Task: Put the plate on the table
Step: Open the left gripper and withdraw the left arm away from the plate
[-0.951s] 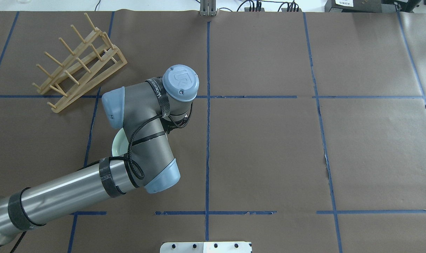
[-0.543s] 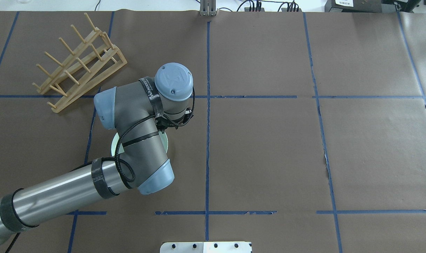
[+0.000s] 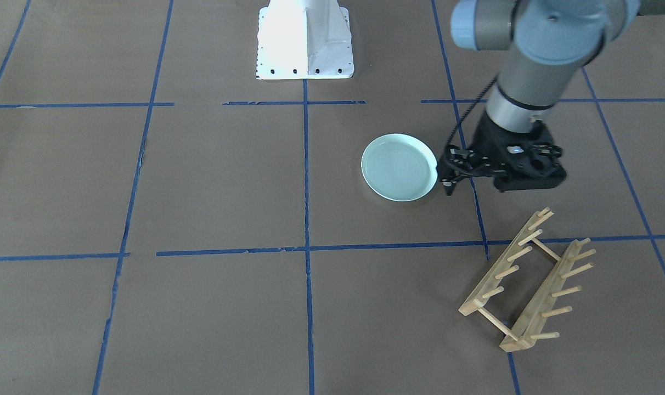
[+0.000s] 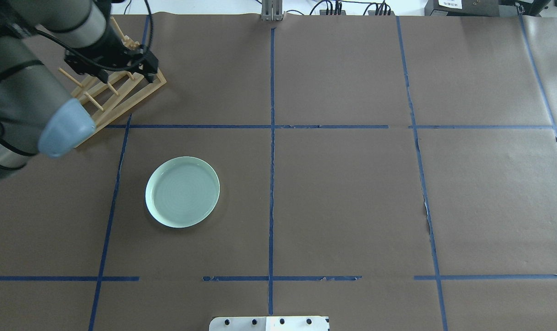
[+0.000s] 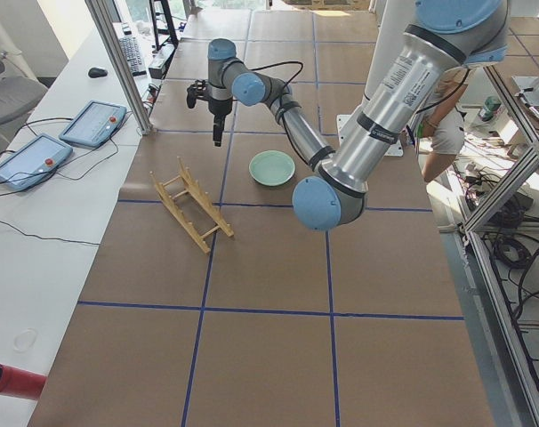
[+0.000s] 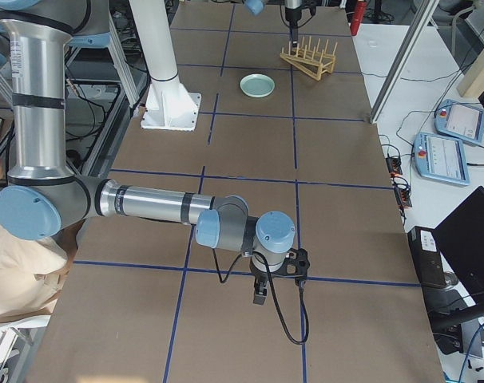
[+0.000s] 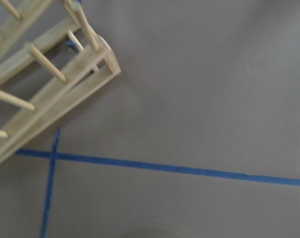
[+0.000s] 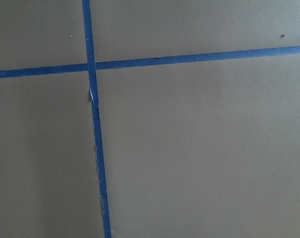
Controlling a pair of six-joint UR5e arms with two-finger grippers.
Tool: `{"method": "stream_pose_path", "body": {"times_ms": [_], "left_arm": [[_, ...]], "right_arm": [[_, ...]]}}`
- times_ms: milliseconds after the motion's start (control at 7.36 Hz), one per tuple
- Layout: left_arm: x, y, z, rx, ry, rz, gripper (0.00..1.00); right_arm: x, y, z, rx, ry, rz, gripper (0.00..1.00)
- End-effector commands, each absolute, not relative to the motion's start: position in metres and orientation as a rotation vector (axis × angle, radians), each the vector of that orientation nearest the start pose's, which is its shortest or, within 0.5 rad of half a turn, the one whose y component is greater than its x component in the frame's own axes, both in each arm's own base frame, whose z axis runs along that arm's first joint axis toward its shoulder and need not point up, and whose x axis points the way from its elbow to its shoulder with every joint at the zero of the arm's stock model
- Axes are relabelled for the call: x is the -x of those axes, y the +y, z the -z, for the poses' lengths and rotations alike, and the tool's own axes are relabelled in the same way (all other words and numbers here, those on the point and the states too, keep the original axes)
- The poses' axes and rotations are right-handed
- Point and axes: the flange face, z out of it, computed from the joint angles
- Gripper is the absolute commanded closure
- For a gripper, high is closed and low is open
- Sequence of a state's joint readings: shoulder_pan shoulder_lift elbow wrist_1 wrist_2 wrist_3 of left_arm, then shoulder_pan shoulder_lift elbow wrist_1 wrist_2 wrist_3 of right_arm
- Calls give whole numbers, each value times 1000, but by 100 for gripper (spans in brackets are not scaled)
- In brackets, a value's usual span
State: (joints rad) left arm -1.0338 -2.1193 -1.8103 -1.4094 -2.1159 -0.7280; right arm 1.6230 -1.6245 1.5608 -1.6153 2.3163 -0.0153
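The pale mint-green plate (image 4: 182,191) lies flat and alone on the brown paper table (image 4: 343,193), in the rectangle left of the centre tape line. It also shows in the front view (image 3: 399,167) and the left side view (image 5: 272,166). My left gripper (image 4: 107,64) hangs high above the table near the wooden rack, clear of the plate. In the front view it (image 3: 447,178) appears beside the plate's edge, empty, jaws apart. My right gripper (image 6: 259,294) hovers low over bare paper far from the plate; it is open.
The light wooden peg rack (image 4: 117,92) lies at the far left, partly under my left arm, and fills the left wrist view's corner (image 7: 51,84). The white robot base (image 3: 305,38) stands at the near edge. Blue tape lines (image 8: 93,124) cross the paper.
My left arm, which covered the plate, has risen and swung to the far left over the rack. The plate is now fully uncovered and rests free on the table.
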Motion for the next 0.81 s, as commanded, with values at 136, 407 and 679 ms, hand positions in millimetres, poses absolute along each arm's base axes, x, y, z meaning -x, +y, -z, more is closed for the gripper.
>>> {"method": "stream_pose_path", "body": {"times_ms": [136, 407, 679], "left_arm": [[-52, -591, -443, -216, 685, -285, 0], [51, -564, -548, -166, 650, -295, 0], [91, -495, -625, -67, 688, -170, 0]], "right_arm": [[-90, -456, -695, 77, -748, -75, 0], [-90, -456, -696, 79, -748, -76, 0], [-90, -456, -696, 79, -748, -76, 0]]}}
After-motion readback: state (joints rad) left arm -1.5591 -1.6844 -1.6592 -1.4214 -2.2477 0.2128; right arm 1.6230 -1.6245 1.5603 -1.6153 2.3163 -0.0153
